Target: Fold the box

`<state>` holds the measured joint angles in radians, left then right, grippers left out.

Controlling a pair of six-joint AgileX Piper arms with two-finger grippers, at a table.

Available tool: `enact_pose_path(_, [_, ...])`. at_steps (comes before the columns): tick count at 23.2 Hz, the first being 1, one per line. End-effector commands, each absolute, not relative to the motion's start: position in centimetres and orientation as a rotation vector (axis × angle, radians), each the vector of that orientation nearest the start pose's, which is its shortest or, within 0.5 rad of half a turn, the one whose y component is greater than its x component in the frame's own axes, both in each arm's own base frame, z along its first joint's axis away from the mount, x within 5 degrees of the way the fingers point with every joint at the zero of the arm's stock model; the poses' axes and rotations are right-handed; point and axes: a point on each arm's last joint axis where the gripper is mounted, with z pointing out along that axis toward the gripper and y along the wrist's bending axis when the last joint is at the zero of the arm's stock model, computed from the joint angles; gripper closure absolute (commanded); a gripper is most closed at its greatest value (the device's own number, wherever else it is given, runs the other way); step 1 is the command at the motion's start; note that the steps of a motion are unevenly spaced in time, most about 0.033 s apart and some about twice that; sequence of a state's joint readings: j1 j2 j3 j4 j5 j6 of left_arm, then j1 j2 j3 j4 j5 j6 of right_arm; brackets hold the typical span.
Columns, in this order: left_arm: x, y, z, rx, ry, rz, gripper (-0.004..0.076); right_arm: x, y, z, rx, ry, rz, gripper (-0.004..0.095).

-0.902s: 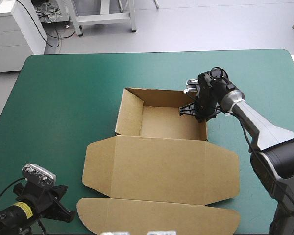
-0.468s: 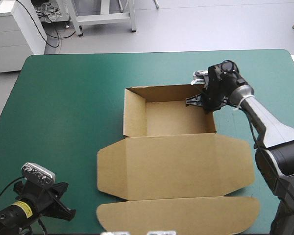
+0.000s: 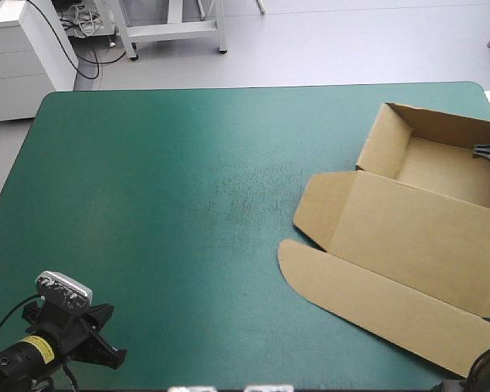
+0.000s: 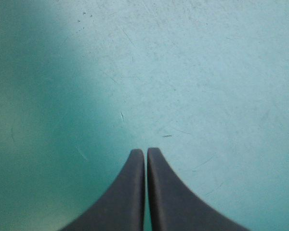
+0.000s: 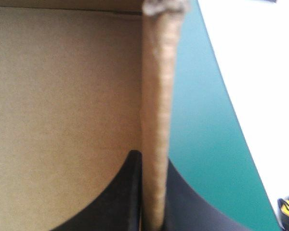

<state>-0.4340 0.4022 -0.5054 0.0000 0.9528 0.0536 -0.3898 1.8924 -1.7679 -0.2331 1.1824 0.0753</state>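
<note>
The box (image 3: 416, 237) is seen at the teal-green worktop's (image 3: 163, 212) right edge, an open tray with its lid flat and only bare board inside. Its side wall (image 5: 156, 96) is pinched between the fingers (image 5: 120, 202) of the right end effector (image 5: 151, 161). The left end effector (image 4: 145, 153), well apart, is pressed closed.

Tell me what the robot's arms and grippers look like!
Each gripper has two broad black fingers shaped like curved fins. You can see them on the left gripper and on the right gripper. The left arm is black, with a yellow label on it.
</note>
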Motion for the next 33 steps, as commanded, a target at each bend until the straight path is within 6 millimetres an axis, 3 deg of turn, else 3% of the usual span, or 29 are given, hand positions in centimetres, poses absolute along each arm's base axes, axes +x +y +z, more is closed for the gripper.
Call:
enact_pose_path(1, [6.1,-2.8,28.6,0.551,2.204,-0.204,0.0731,33.8,-22.0,33.9,0.749,2.597,-0.458,0.0922])
enact_pose_path(2, [6.1,-2.8,28.6,0.551,2.204,-0.204,0.0731,33.5,-22.4,33.8,0.774,2.593,-0.443,0.0915])
enact_pose_path(4, [6.1,-2.8,28.6,0.551,2.204,-0.204,0.0731,32.8,-23.4,33.8,0.840,2.575,-0.388,0.0803])
enact_pose_path(5, [6.1,-2.8,28.6,0.551,2.204,-0.204,0.0731,32.6,-23.7,33.8,0.830,2.581,-0.391,0.0666])
enact_pose_path(7, [6.1,-2.8,28.6,0.551,2.204,-0.204,0.0731,32.7,-23.6,33.8,0.812,2.585,-0.384,0.0484])
enact_pose_path(9, [6.1,-2.8,28.6,0.551,2.204,-0.204,0.0731,32.8,-23.3,33.7,0.797,2.591,-0.336,0.0419])
enact_pose_path(13, [6.1,-2.8,28.6,0.553,2.203,-0.203,0.0731,32.1,-22.3,35.3,0.653,2.606,-0.305,0.0421])
enact_pose_path(15, [6.1,-2.8,28.6,0.553,2.203,-0.203,0.0731,31.1,-21.2,37.7,0.526,2.570,-0.305,0.0422])
enact_pose_path(17, [6.1,-2.8,28.6,0.553,2.203,-0.203,0.0731,29.8,-20.1,39.9,0.541,2.500,-0.299,0.0468])
enact_pose_path(19, [6.1,-2.8,28.6,0.553,2.203,-0.203,0.0731,28.7,-19.1,41.4,0.533,2.455,-0.283,0.0564])
enact_pose_path(22, [6.1,-2.8,28.6,0.553,2.203,-0.203,0.0731,26.6,-17.0,43.4,0.488,2.396,-0.241,0.0823])
enact_pose_path(23, [6.1,-2.8,28.6,0.553,2.203,-0.203,0.0731,25.8,-16.3,43.8,0.477,2.384,-0.227,0.0910])
enact_pose_path(24, [6.1,-2.8,28.6,0.553,2.203,-0.203,0.0731,24.9,-15.5,44.1,0.474,2.371,-0.213,0.0921])
enact_pose_path(30, [6.1,-2.8,28.6,0.553,2.203,-0.203,0.0731,19.7,-8.7,44.7,0.318,2.286,-0.088,0.0910])
enact_pose_path(33, [6.1,-2.8,28.6,0.553,2.203,-0.203,0.0731,16.9,-5.8,44.0,0.227,2.277,-0.072,0.0910])
